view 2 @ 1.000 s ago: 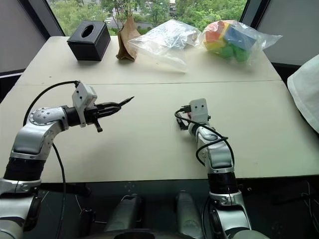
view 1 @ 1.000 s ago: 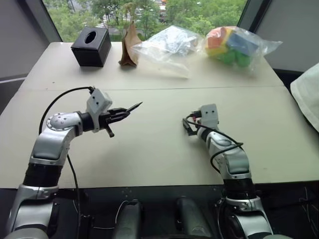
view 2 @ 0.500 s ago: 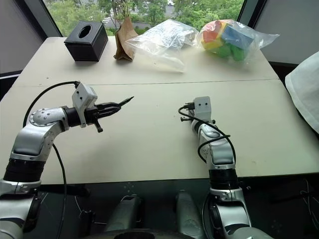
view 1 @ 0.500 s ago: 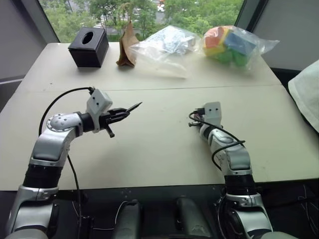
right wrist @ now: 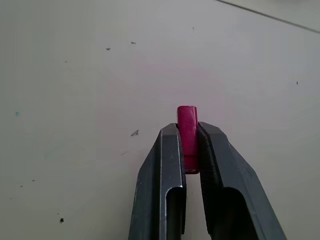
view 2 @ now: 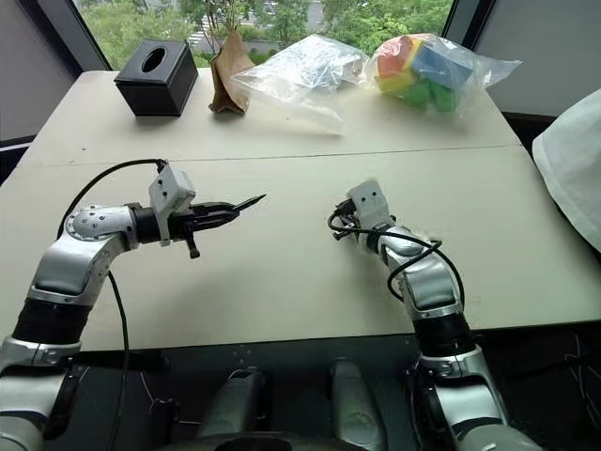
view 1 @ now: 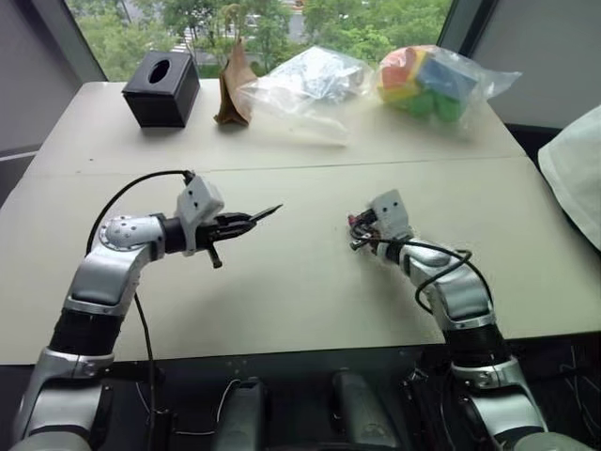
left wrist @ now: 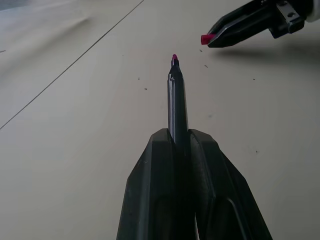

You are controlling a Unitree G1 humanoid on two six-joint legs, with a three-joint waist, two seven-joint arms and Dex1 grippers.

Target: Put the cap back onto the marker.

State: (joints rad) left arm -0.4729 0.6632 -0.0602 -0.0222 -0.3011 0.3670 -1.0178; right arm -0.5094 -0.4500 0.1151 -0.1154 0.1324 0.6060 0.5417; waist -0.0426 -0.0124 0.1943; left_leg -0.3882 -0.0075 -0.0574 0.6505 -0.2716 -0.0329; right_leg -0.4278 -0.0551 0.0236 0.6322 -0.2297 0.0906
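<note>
**Cap and marker both in hand, tips facing across the gap**

I have the left tool (left wrist: 179, 145) clamped on the marker (left wrist: 176, 105), gripping its rear half so most of the black barrel sticks out past the fingertips. That leaves the pinkish-red tip free and exposed, which is what I want: the cap needs bare barrel to slide onto, with no finger in the way. The marker points roughly level, toward the right arm, held above the counter (view 1: 282, 282) rather than resting on it.

My right tool (right wrist: 189, 150) is pinched on the cap (right wrist: 187, 130), holding it by the lower part so that the upper end stands proud of the fingertips. From the left wrist view the cap (left wrist: 205, 38) shows as a small red stub at the very end of the right tool, well apart from the marker tip and off to one side of its line.

As I judge it, pickup is done and the alignment step is in hand. I cannot tell from these views which end of the cap is the open one. Both parts are thin, so a small angular error could make the tip skid past the rim.

The tissue box (view 1: 161, 88) and the plastic bags (view 1: 310, 80) sit far back, out of my way.
</note>
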